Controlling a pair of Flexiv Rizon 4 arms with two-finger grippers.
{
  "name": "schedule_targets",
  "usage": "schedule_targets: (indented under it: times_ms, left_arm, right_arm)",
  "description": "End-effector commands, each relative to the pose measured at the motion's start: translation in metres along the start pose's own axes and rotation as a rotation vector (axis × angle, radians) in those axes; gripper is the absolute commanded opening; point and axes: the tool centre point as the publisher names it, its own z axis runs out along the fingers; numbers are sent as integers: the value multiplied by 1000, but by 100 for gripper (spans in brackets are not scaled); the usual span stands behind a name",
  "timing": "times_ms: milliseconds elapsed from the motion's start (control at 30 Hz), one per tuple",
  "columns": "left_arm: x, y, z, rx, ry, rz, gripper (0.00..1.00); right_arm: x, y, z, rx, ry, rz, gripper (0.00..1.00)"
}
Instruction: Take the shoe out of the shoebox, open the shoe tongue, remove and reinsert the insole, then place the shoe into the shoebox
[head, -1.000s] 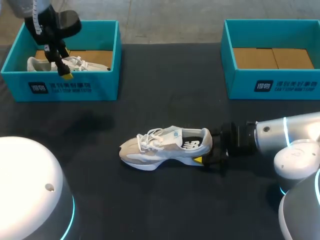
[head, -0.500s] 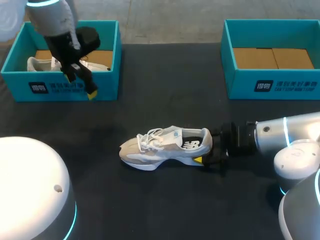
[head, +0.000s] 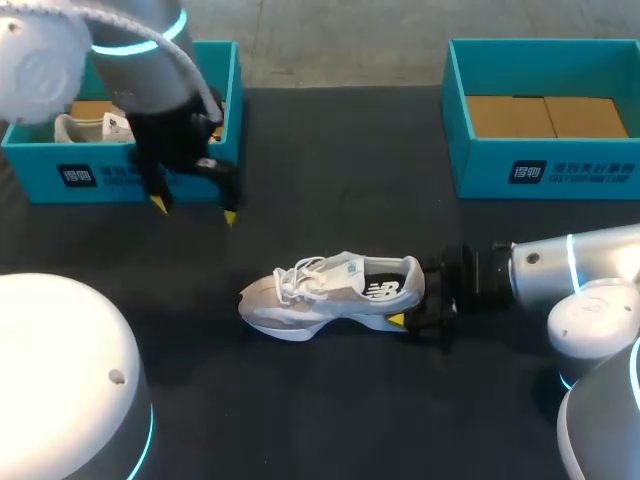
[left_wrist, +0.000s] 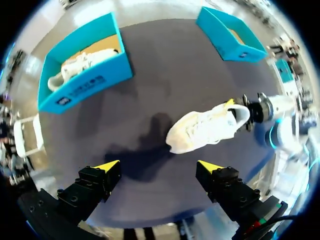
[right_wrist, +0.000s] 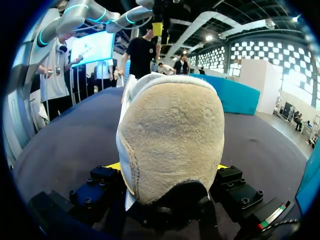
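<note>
Shoe (head: 330, 290): stood mid-table, toe left, heel clamped from both sides by my right gripper (head: 412, 300). Left gripper (head: 194, 211): hung wide open, empty, by the left shoebox (head: 120, 176). I judged the tongue needed a pinch above the laces, with the right grip kept firm.

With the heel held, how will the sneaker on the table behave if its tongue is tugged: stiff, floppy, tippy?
It probably won't slide or tip: the right tool clamps the sneaker at its heel, and the wide sole lies flat. The upper looks soft, so it and the laces would likely flex easily.
</note>
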Motion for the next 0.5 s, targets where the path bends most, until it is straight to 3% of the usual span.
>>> schedule_targets:
  times_ms: [33, 100, 500]
  left_arm:
    - [20, 4, 17, -20, 19, -65, 100]
    - [26, 7, 19, -42, 62, -8, 100]
    - [26, 7, 19, -42, 62, -8, 100]
  right_arm:
    - [1, 1, 2, 6, -2, 0, 0]
    - [1, 1, 2, 6, -2, 0, 0]
    - [1, 1, 2, 6, -2, 0, 0]
